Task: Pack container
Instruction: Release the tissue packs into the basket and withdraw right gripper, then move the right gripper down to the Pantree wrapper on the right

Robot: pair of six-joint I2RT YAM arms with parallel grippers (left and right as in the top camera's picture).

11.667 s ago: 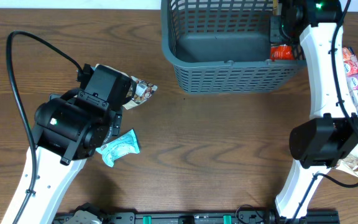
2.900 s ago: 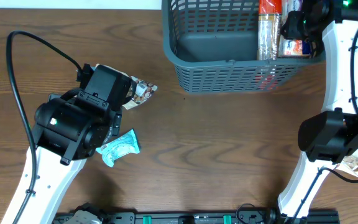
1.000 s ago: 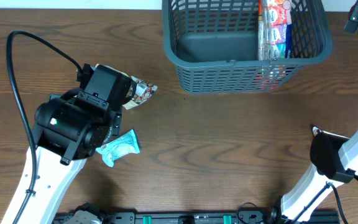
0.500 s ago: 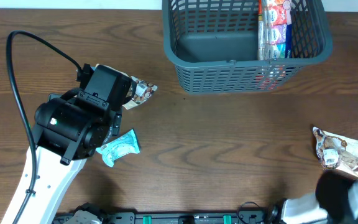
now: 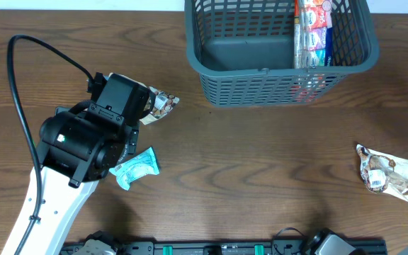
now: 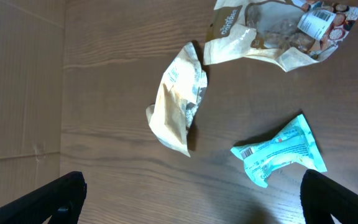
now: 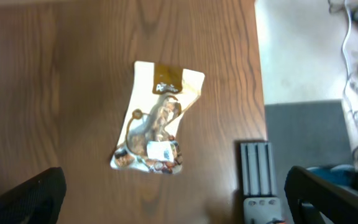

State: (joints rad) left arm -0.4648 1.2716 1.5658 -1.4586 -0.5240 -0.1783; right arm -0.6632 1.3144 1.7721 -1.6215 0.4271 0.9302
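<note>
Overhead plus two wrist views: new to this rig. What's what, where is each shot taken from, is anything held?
These are two white-and-black robot arms at a wooden table. The overhead view looks straight down, and the left arm sits at the left of it. The large dark grey-blue plastic mesh basket stands at the far edge, with a strip of colourful snack packets inside along its right side. The other two pictures come from a camera on each wrist, looking down past its own fingers. Under the left gripper lie a crumpled cream packet, a teal packet and a tan-and-clear snack bag. Under the right gripper lies another tan snack bag. Both grippers are open and hold nothing.
</note>
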